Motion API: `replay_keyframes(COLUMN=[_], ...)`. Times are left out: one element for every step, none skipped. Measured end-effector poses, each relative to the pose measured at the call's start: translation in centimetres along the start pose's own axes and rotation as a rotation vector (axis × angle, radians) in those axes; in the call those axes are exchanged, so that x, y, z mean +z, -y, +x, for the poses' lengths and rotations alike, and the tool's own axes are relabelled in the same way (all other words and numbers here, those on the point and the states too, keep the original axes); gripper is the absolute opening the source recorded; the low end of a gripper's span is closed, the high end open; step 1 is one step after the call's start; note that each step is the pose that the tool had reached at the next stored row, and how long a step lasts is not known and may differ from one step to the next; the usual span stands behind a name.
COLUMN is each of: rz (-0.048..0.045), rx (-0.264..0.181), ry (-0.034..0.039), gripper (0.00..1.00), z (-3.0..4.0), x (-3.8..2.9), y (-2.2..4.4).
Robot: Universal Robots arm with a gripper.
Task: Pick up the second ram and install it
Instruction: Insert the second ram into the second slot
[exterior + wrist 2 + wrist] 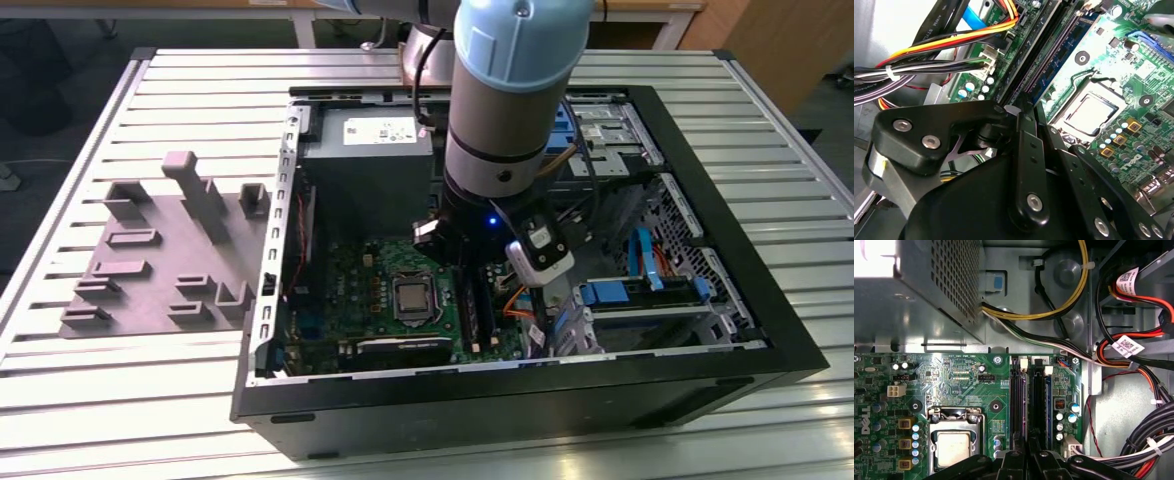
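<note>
Black metal gripper (1026, 460) fingers are seen closed over the thin dark blue-green second ram (1048, 407), seated edge-on beside the square silver processor (952, 450), its long axis following the black slot rails (1016, 405).

Grey-and-blue arm (514, 90), black screw-studded claw (1026, 165)

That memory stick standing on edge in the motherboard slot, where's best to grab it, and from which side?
Probably its long top edge, jaws pinching the flat faces, coming straight down. The memory stick stands on edge between black slot rails, so only that edge looks free.
</note>
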State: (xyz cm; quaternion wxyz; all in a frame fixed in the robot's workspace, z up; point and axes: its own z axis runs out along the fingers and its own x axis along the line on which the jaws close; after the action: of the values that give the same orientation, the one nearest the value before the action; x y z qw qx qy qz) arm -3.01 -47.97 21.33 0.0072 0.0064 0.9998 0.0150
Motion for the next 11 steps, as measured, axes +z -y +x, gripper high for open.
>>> replay_keyframes(rz=[0.0, -0.0001, 0.0001, 0.0002, 0.0002, 0.0003, 0.0002, 0.0002, 0.0001, 0.0002, 0.0001], rx=[0.0, 0.0, 0.0, 0.0, 0.0, 0.0, 0.0, 0.0, 0.0, 0.0, 0.0], ry=[0.0, 0.0, 0.0, -0.0001, -0.0001, -0.0001, -0.0001, -0.0001, 0.0, -0.0001, 0.0], gripper=[0.14, 0.14, 0.14, 0.14, 0.14, 0.14, 0.14, 0.14, 0.14, 0.14, 0.14], z=[0.0, 0.0, 0.0, 0.0, 0.0, 0.0, 0.0, 0.0, 0.0, 0.0, 0.0], x=[0.02, 0.07, 0.13, 0.18, 0.21, 0.21, 0.21, 0.22, 0.22, 0.22, 0.23], y=[0.0, 0.01, 0.01, 0.01, 0.01, 0.01, 0.01, 0.01, 0.01, 0.01, 0.01])
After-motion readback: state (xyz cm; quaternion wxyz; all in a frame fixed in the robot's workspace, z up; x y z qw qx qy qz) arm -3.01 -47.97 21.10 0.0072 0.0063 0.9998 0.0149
